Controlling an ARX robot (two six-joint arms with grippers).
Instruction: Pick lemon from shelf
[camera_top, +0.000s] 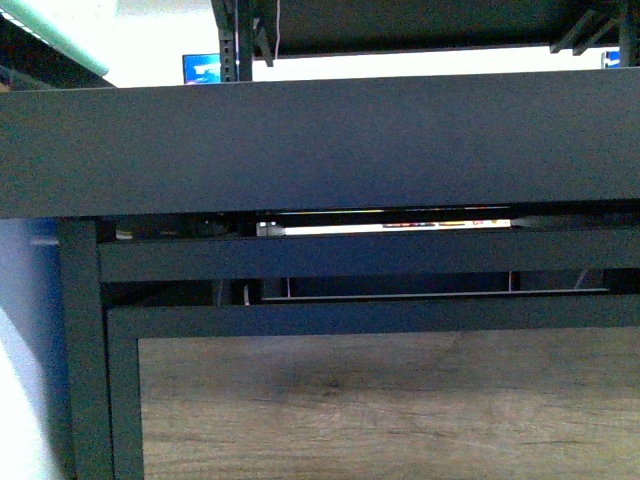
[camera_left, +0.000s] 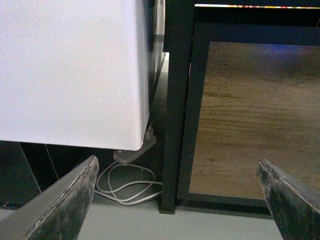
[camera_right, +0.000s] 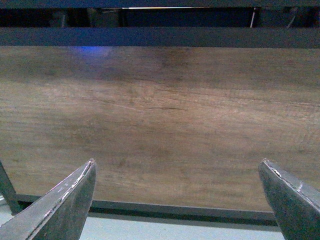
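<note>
The lemon is out of view in every frame. The shelf (camera_top: 320, 140) fills the front view as a wide dark tray edge, with a black upright post (camera_top: 82, 350) and a wood-grain panel (camera_top: 390, 405) below it. My left gripper (camera_left: 177, 200) is open, low by the floor, facing a shelf post (camera_left: 175, 110) and the wood panel (camera_left: 245, 115). My right gripper (camera_right: 177, 197) is open too, facing the wood panel (camera_right: 160, 115) with its black bottom rail (camera_right: 165, 210). Nothing lies between either pair of fingers.
A white box-like body (camera_left: 70, 70) stands beside the shelf post, with a coiled white cable (camera_left: 127, 187) and a plug block (camera_left: 132, 152) on the grey floor (camera_left: 150, 225). A bright gap (camera_top: 390, 226) shows under the tray.
</note>
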